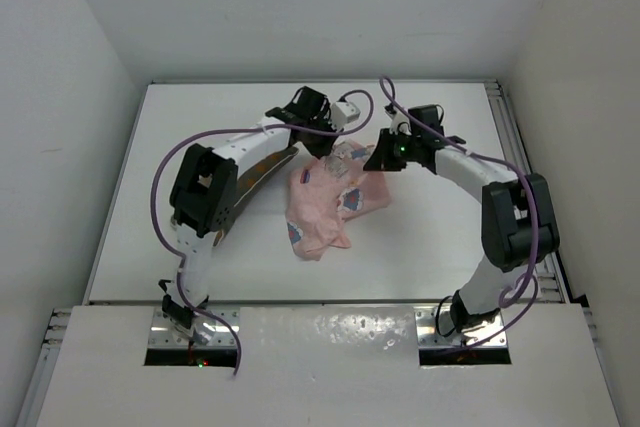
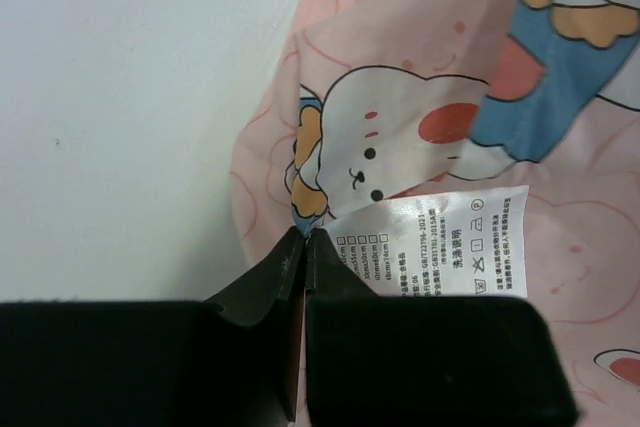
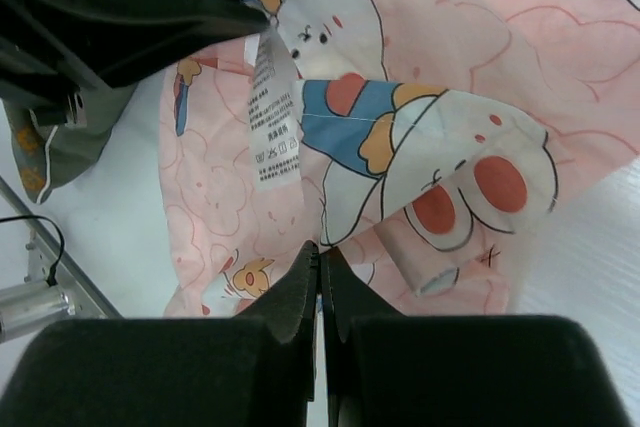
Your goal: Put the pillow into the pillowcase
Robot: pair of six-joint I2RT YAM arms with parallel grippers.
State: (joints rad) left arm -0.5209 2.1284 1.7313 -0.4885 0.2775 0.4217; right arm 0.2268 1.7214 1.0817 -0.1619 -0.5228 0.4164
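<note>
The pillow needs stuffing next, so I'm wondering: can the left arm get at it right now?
Probably not yet. The left gripper looks shut on the pillowcase by its label, so it is busy, and the pillow lies partly hidden beneath it. It would need to let go first.

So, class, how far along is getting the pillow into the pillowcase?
Done: nothing inserted yet. In hand: the left gripper is shut on the pillowcase edge by its care label; the right gripper pinches another fold. Left: open the mouth and slide in the pillow, which lies outside beside it.
</note>
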